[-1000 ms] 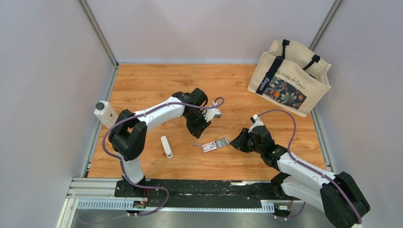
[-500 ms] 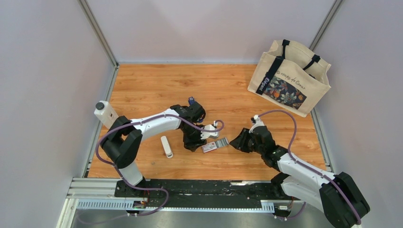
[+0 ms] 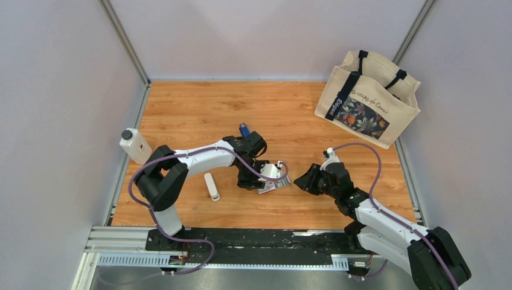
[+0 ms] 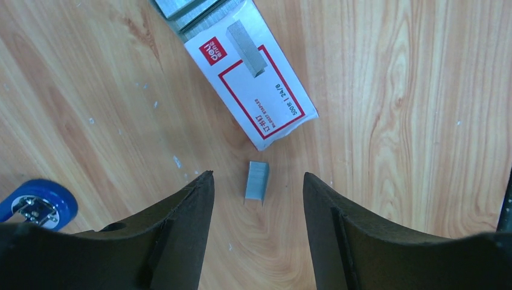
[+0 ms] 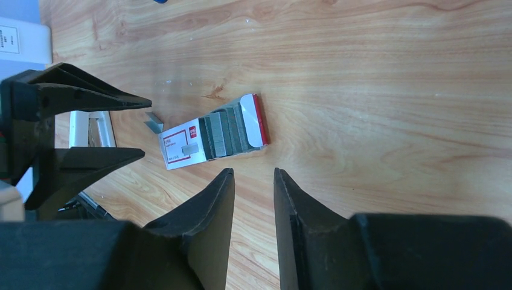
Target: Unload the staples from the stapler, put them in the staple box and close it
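The staple box (image 4: pixel 247 90) runs off the left wrist view's top edge; the stapler (image 4: pixel 36 202) shows only partly.

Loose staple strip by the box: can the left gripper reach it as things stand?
Probably yes. The left gripper is open with a finger either side of the staple strip, nothing between; the staple box lies just beyond, clear of it.

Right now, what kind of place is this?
Probably a lab robot cell, not an office: plain grey walls box in a wooden table, an aluminium rail runs along its near edge, and a staple box and tote bag sit out as props.
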Robot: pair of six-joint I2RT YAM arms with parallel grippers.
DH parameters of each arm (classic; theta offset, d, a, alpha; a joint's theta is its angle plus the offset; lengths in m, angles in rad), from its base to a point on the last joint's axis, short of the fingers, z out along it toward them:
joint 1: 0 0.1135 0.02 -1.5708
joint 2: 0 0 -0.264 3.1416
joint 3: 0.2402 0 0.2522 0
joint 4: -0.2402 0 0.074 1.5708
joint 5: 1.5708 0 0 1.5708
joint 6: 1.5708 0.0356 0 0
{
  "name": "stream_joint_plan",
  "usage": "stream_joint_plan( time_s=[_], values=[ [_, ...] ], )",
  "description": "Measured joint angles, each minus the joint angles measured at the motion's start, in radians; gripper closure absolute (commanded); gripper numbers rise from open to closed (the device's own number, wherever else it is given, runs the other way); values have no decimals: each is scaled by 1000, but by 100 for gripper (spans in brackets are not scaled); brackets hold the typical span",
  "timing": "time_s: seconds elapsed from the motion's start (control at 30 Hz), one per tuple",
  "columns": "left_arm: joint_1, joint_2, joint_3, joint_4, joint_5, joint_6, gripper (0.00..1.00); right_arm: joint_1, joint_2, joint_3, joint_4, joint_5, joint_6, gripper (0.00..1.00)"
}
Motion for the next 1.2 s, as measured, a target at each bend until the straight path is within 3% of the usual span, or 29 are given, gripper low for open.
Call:
stream_joint_plan(
  time_s=[0.3, 0.5, 0.9, 1.2],
  values=[
    [-33, 53, 23, -1, -57, 22, 37, -37, -19, -23, 16, -31, 8, 67],
    [-38, 71, 41, -11, -85, 24, 45, -48, -26, -30, 24, -45, 11, 67],
    [-74, 95, 60, -28, -133, 21, 47, -62, -34, -41, 31, -59, 12, 66],
    [-89, 101, 60, -27, -198, 14, 69, -67, -41, -41, 35, -59, 15, 67]
  ],
)
